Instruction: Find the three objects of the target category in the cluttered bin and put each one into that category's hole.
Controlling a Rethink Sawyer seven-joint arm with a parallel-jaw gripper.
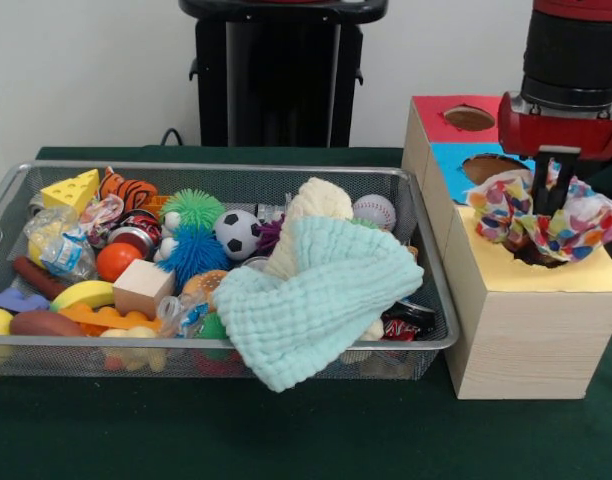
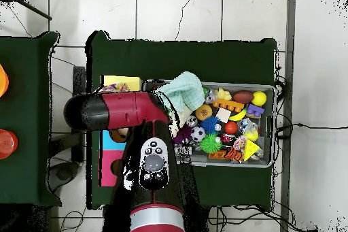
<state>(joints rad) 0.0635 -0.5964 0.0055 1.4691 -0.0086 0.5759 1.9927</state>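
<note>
1. One multicoloured patterned cloth (image 1: 546, 215), bunched over the hole in the yellow top section of the wooden box (image 1: 526, 330); partly sunk into it.
2. One gripper (image 1: 553, 195), fingers close together, pinching the cloth's middle from above.
3. Box tops: one yellow, one blue, one red, each with one hole.
4. One wire bin (image 1: 426, 340) beside the box, holding one mint cloth (image 1: 316, 300) draped over the front rim, one cream cloth (image 1: 316, 205), assorted toys.
</note>
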